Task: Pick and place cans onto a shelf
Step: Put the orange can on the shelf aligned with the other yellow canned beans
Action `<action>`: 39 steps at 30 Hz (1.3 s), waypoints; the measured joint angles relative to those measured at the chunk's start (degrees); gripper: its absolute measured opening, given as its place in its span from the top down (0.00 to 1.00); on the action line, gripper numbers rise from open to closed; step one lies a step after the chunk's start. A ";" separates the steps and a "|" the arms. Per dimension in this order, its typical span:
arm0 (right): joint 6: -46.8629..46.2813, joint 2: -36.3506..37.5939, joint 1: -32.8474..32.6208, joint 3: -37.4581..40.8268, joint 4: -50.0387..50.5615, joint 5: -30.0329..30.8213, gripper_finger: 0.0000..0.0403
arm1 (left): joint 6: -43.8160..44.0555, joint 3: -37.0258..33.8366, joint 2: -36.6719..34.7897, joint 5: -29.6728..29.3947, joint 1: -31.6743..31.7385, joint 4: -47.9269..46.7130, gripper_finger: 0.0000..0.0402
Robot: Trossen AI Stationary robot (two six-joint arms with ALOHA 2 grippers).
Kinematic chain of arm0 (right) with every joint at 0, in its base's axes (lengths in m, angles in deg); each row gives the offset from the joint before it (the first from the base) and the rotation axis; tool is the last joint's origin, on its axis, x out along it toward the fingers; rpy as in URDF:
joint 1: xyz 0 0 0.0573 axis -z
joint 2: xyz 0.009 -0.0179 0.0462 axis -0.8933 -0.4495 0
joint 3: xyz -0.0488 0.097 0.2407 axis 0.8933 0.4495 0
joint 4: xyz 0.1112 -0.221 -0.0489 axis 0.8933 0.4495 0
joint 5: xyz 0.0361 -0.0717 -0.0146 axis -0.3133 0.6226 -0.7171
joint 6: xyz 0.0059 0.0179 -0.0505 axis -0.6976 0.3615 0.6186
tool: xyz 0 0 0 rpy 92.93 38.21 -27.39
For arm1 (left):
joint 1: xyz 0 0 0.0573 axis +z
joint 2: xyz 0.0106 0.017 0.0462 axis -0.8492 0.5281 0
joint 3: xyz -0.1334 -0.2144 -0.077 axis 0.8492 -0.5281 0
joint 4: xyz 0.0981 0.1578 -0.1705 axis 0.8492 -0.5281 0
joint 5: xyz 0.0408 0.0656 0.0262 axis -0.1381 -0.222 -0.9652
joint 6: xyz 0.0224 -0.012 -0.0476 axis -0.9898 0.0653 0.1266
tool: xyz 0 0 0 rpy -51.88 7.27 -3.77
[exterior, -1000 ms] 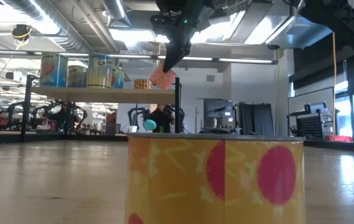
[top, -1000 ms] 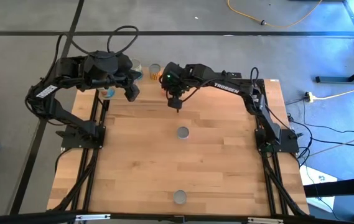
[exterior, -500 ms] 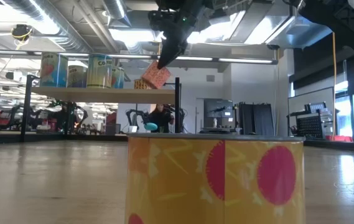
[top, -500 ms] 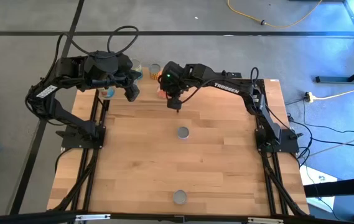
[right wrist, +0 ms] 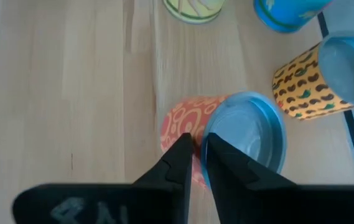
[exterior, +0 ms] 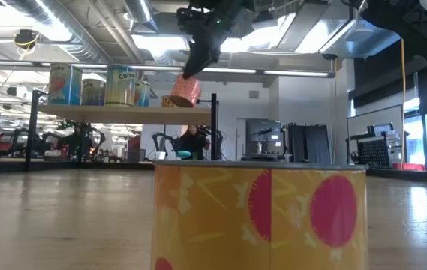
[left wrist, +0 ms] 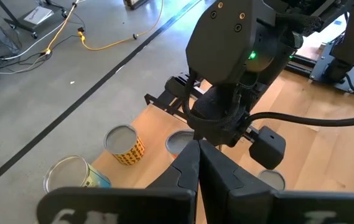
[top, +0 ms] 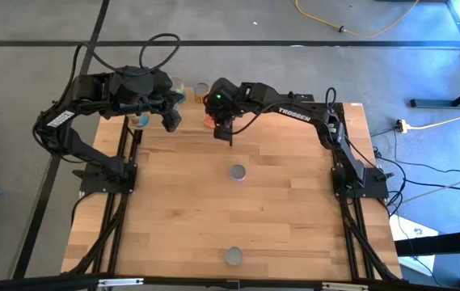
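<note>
My right gripper (exterior: 195,66) is slightly open at a red-orange patterned can (exterior: 185,90), which is tilted just above the right end of the light-wood shelf (exterior: 123,111). In the right wrist view the can (right wrist: 186,127) shows its silver top over the shelf board (right wrist: 71,93). Several cans (exterior: 121,85) stand upright on the shelf. My left gripper (top: 170,121) is shut and empty over the shelf's left part. Two cans (top: 237,171) (top: 233,256) stand on the tabletop. My right gripper has the red-orange can's top rim (right wrist: 201,144) between its two slightly parted fingers, one finger on the silver lid side and one on the labelled wall. The fingers come from above, slanting down. The can is tilted below them, over the shelf board.
A yellow can with black marks (right wrist: 313,84), a blue can (right wrist: 285,12) and a yellow-green can (right wrist: 195,6) stand close to the red-orange can. A thin black post (exterior: 214,127) stands at the shelf's right end. The nearest can (exterior: 258,217) fills the low view.
My right gripper has carried the red-orange can a little toward the table's left and far edge, over the shelf's right end. The can has stayed tilted and has turned somewhat.
</note>
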 joint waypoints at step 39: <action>-0.15 0.60 0.00 -1.63 3.16 0.02 0.89 | 0.00 0.02 0.00 0.00 0.00 -0.02 1.00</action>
